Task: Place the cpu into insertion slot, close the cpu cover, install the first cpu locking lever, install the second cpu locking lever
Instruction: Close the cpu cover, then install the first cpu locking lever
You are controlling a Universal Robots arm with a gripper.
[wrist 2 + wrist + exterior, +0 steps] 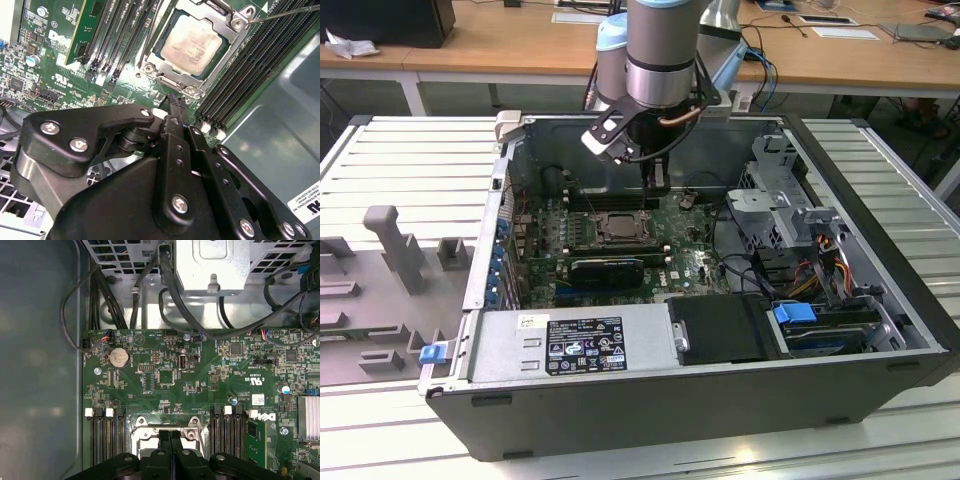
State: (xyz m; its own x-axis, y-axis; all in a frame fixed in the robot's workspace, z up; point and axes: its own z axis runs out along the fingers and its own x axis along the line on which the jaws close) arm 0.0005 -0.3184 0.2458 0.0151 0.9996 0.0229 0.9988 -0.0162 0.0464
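The cpu (192, 42), a pale silver square, lies in the insertion slot (620, 228) on the green board. The cpu cover (231, 30), a thin silver frame, lies flat around it with the chip showing through its window. A thin metal lever rod (292, 10) sticks out past one corner of the socket. My gripper (173, 102) hangs just above the board at the socket's edge, its black fingers pressed together with nothing between them. It reaches down into the case (655, 183) behind the socket, and its tips (170, 437) meet over the socket frame (150, 429).
Long black memory slots (240, 65) flank the socket on both sides. The grey case wall (280, 140) stands close by. A drive cage (785, 190) with cables (165, 285) fills the exterior view's right, and the power supply (570, 345) lies along the front.
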